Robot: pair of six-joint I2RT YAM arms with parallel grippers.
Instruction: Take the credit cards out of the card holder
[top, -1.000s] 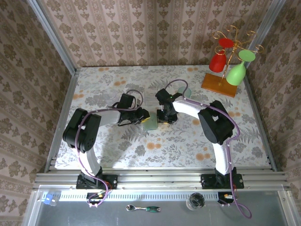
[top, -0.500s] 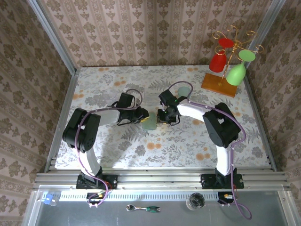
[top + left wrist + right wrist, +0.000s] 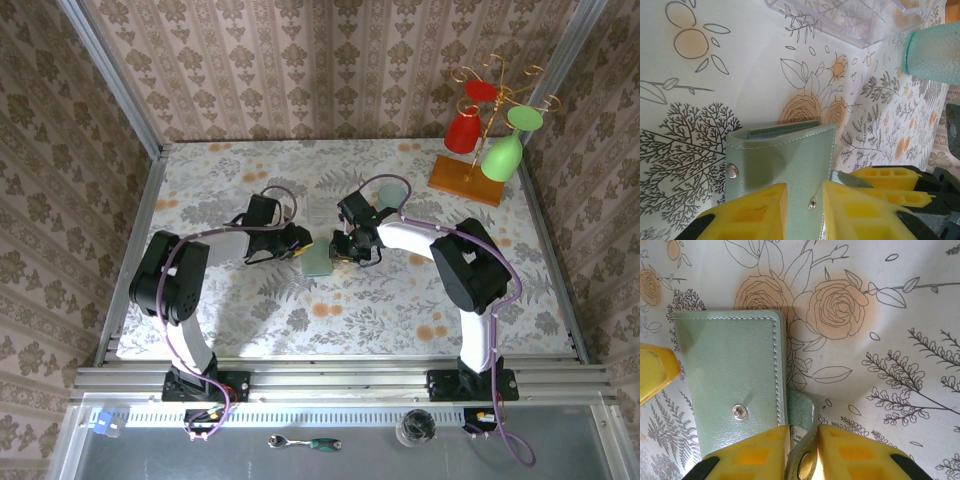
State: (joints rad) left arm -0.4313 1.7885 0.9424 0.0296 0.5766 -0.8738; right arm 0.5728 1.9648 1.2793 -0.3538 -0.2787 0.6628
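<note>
Poised over the card holder [image 3: 785, 160] on the table, the left gripper [image 3: 805, 205] is part open while the right gripper [image 3: 802, 450] is gripping its snap tab [image 3: 802, 455]; cards still inside.

Right tool [image 3: 345, 246] now apparently closed onto the card holder [image 3: 318, 262] strap, arm nudged left.

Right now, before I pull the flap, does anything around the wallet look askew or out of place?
Nothing stands out. The card holder lies flat on the table, closed, with card edges showing at its open end in the left wrist view. The right pincer pinches its snap tab; the left pincer is part open near its other edge. The teal cup stands apart.
</note>
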